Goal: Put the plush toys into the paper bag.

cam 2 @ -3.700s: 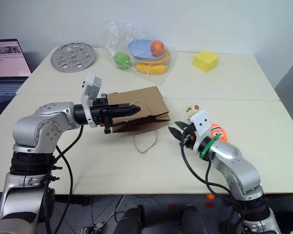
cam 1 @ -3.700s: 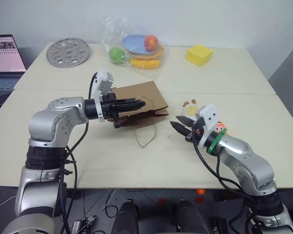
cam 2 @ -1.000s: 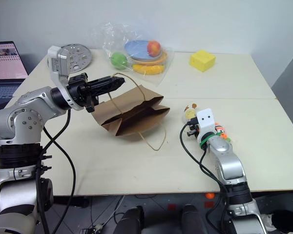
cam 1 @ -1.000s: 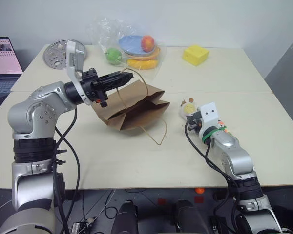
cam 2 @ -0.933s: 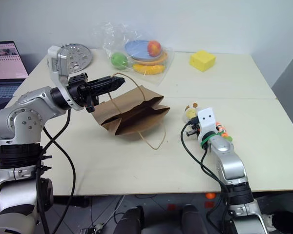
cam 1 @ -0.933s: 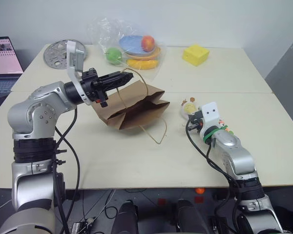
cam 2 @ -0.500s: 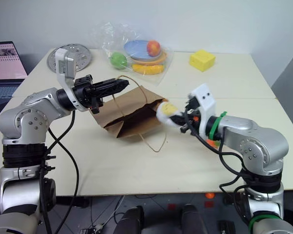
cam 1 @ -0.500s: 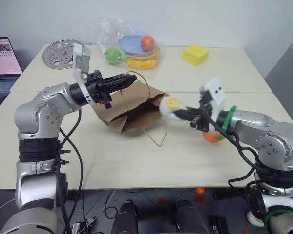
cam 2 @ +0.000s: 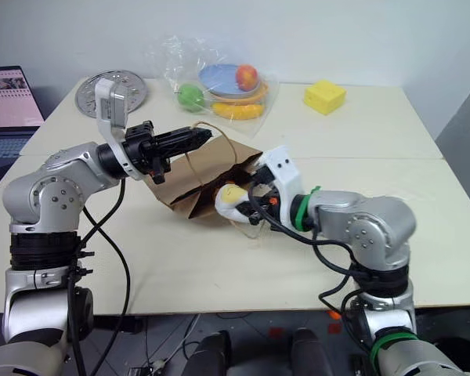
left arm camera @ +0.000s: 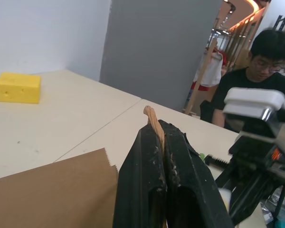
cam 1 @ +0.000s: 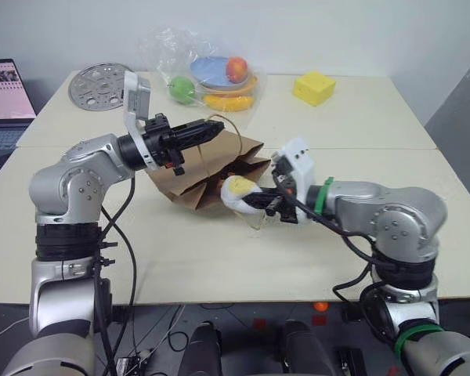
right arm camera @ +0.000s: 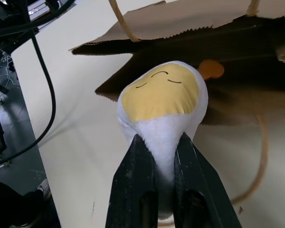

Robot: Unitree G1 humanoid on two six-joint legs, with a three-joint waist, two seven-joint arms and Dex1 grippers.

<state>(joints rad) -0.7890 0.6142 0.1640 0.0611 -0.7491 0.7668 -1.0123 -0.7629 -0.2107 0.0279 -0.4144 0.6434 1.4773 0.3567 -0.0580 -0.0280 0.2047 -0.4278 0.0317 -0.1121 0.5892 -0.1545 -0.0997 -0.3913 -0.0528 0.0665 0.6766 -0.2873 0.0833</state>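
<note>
Holding the paper bag (cam 1: 211,168) open by its handle (left arm camera: 152,121) clamped between left fingers (left arm camera: 164,161), I should push the white plush toy (right arm camera: 164,99), pinched in right fingers (right arm camera: 173,156), deeper before releasing.

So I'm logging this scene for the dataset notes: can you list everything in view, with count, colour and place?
paper bag: one, brown, mid table, mouth held up by its cord handle
white plush toy: one, white with yellow face, at the bag's mouth
clear plastic bag: one, far side of table, holding a blue plate, yellow banana, green fruit, red-orange fruit
yellow block: one, far right of table
metal disc: one, silver, perforated, far left
laptop: one, lit screen, left edge
table: cream
person: one, black shirt, seated in the background
left gripper: black, shut on the handle
right gripper: black, shut on the white plush toy
</note>
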